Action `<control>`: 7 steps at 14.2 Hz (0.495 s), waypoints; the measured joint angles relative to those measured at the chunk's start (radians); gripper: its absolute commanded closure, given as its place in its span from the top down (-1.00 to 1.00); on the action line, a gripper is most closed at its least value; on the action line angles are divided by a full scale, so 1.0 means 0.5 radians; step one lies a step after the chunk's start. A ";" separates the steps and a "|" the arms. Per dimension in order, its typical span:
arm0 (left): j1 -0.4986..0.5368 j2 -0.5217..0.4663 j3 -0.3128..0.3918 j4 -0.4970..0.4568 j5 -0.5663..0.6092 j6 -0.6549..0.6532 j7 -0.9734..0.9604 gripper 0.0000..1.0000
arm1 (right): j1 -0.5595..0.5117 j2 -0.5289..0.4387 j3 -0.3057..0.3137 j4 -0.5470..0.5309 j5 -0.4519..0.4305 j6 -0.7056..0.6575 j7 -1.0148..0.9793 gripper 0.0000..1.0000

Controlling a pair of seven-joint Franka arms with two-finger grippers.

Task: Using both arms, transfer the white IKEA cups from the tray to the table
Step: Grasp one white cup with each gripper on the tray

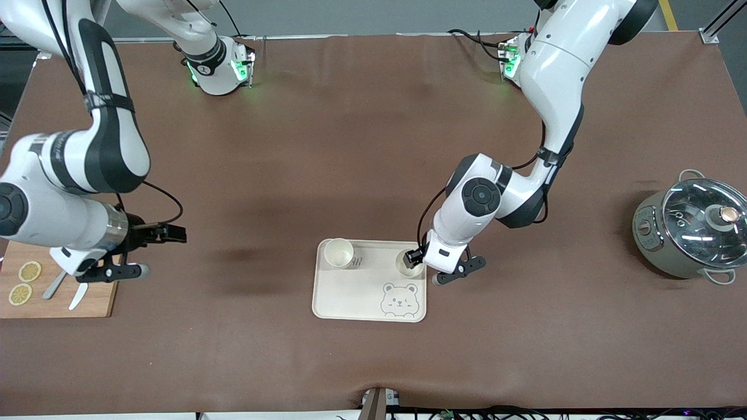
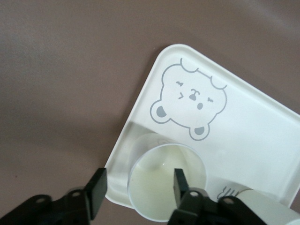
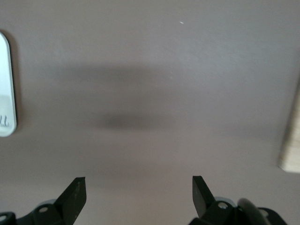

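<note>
The left gripper (image 2: 138, 186) straddles the wall of a white cup (image 2: 166, 180), one jaw inside the rim, one outside; the jaws look not quite pressed onto it, though that is hard to judge. This cup stands upright on the cream bear-printed tray (image 1: 350, 294), in the corner toward the left arm's end. The second cup (image 1: 338, 253) stands alone in the tray's corner toward the right arm's end. The right gripper (image 3: 138, 197) is moving with jaws spread wide, over bare brown worktop (image 1: 362, 146) beside a wooden board (image 1: 93, 300) with lemon slices (image 1: 24, 282).
</note>
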 measured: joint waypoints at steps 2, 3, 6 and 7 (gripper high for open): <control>-0.011 0.033 0.000 0.000 0.000 0.015 0.000 -0.39 | 0.033 0.090 0.003 0.000 0.081 0.130 0.072 1.00; -0.015 0.043 0.000 0.000 0.000 0.016 0.000 -0.58 | 0.073 0.132 0.006 0.000 0.107 0.198 0.160 1.00; -0.020 0.066 0.001 0.000 0.000 0.016 0.000 -1.00 | 0.268 0.239 0.013 0.001 0.144 0.331 0.535 1.00; -0.021 0.068 0.001 0.000 0.001 0.016 0.000 -1.00 | 0.333 0.260 0.013 0.003 0.145 0.351 0.669 1.00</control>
